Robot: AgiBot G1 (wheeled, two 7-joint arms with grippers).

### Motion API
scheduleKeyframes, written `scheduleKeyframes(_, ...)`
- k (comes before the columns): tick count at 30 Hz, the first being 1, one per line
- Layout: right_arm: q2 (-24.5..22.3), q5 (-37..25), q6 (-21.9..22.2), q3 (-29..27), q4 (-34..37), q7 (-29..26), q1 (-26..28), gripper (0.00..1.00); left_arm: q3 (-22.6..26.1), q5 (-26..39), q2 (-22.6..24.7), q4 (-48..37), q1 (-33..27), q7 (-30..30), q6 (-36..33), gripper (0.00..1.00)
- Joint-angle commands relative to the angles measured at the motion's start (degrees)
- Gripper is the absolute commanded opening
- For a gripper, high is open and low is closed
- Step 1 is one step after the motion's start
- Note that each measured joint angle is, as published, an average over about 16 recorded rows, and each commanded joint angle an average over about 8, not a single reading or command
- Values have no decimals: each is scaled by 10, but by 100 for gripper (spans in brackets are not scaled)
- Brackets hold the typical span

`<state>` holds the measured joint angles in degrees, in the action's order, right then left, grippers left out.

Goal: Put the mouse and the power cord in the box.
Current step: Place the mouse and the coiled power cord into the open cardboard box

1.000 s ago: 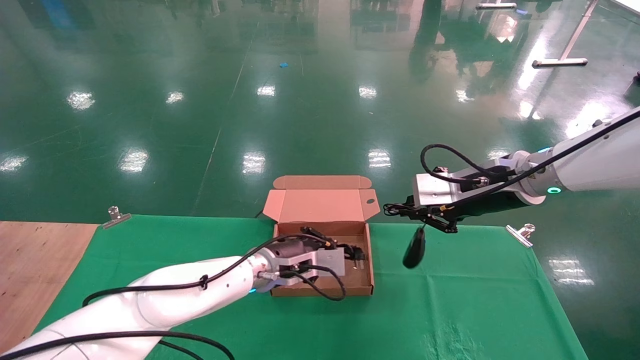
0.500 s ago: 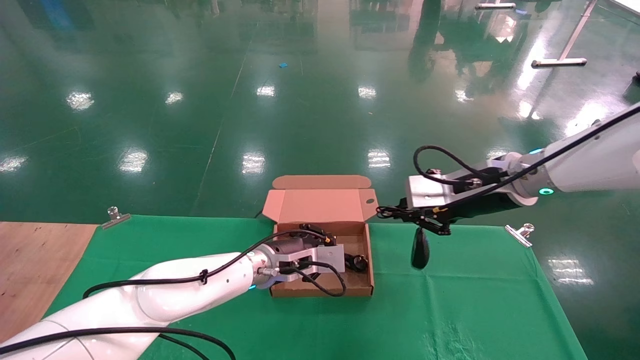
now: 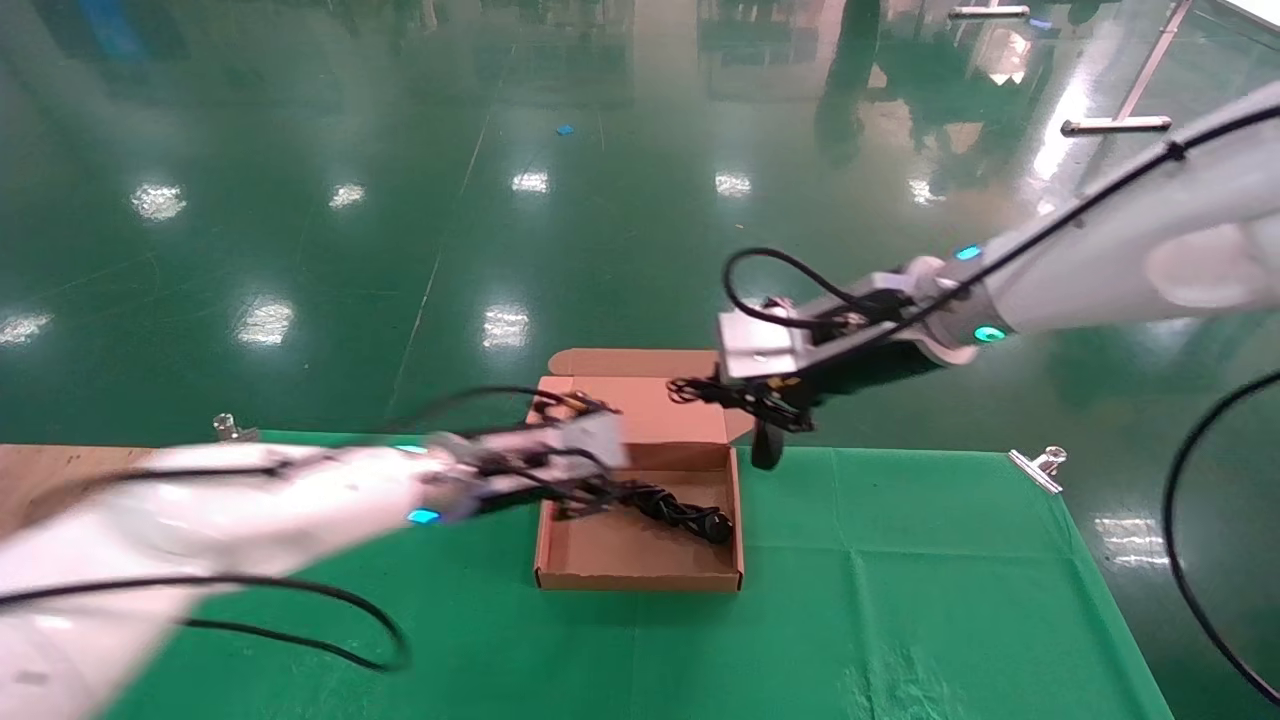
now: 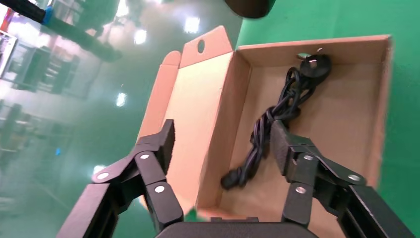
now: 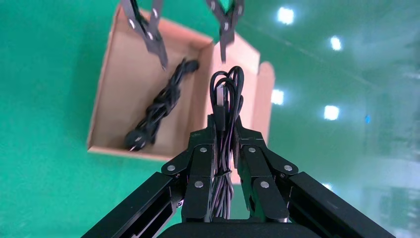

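The brown cardboard box [image 3: 640, 578] sits open on the green cloth, lid up at the back. The bundled black power cord [image 3: 680, 510] lies inside it, also shown in the left wrist view [image 4: 277, 114] and the right wrist view [image 5: 161, 106]. My left gripper [image 3: 600, 488] is open over the box's left part, its jaws [image 4: 222, 144] wide apart and empty. My right gripper [image 3: 760, 400] hangs above the box's back right corner, shut [image 5: 225, 134] on the mouse's coiled thin cable [image 5: 225, 94]. The black mouse [image 3: 765, 448] dangles below it, just outside the box's right wall.
Metal clips [image 3: 1040, 468] [image 3: 232, 428] pin the green cloth [image 3: 900, 600] at the table's far corners. Bare wooden tabletop [image 3: 60, 480] shows at the far left. Beyond the table's back edge is the shiny green floor. A black arm cable [image 3: 300, 640] loops over the cloth at the left.
My left gripper has let go of the power cord, which now lies in the box, and has pulled back to the left. My right gripper has carried the dangling mouse left toward the box.
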<state>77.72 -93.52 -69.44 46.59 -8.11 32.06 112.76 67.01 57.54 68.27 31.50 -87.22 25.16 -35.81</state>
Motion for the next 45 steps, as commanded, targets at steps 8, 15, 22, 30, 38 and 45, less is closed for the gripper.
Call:
scheduleKeyframes(8, 12, 21, 52, 51, -160, -107, -50, 0, -102, -149, -149, 13, 31, 104, -200, 100)
scheduleKeyframes(15, 14, 58, 189, 143, -293, -195, -113, 0, -152, -226, -220, -44, 76, 171, -307, 100)
scheduleKeyframes(22, 12, 70, 282, 244, -333, -256, -155, 0, -162, -246, -245, -103, 101, 197, -364, 100)
scheduleKeyframes(30, 10, 63, 329, 318, -302, -288, -180, 27, -159, -245, -218, -166, 111, 218, -384, 100)
scheduleKeyframes(38, 10, 65, 354, 351, -298, -290, -182, 100, -149, -229, -176, -212, 107, 236, -378, 100)
scheduleKeyframes(45, 10, 71, 365, 366, -299, -293, -183, 100, -147, -227, -162, -233, 106, 235, -383, 100)
